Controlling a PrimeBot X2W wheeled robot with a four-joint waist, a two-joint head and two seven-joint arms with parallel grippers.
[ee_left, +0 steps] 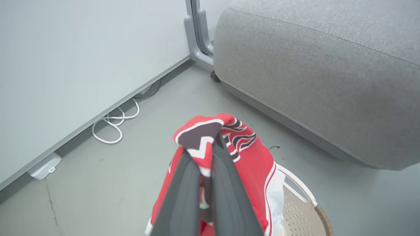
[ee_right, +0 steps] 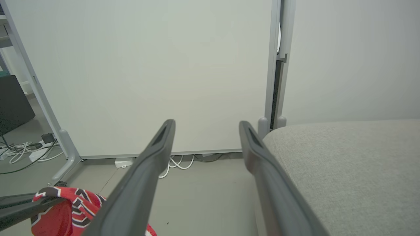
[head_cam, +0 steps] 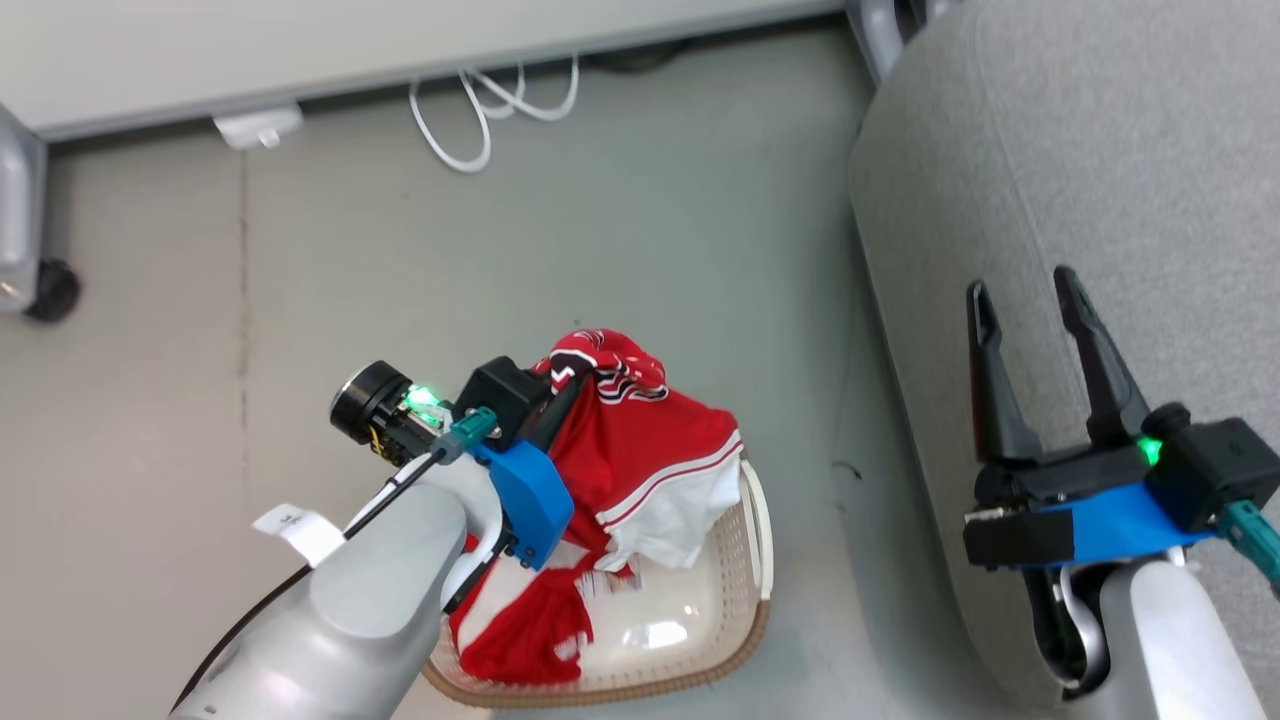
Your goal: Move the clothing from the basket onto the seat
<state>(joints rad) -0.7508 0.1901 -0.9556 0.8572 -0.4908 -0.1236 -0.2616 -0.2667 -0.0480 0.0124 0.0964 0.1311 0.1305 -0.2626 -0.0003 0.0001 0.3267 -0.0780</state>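
Red clothing [head_cam: 650, 450] with white trim hangs from my left gripper [head_cam: 570, 385], which is shut on its bunched top above the basket [head_cam: 745, 560]. The left wrist view shows the two dark fingers pressed together on the garment [ee_left: 229, 144], its lower part trailing into the basket [ee_left: 302, 209]. More red cloth [head_cam: 525, 630] lies inside the basket. The grey seat [head_cam: 1100, 180] is to the right; my right gripper [head_cam: 1025, 290] hovers open over its near edge, holding nothing. In the right wrist view the open gripper [ee_right: 206, 126] frames the white panel and the floor.
A white wall panel [head_cam: 300, 50] runs along the back, with a looped white cable [head_cam: 490, 110] and a small white box [head_cam: 258, 126] at its foot. A caster [head_cam: 52, 290] stands at far left. Bare grey floor [head_cam: 600, 250] lies between basket and wall.
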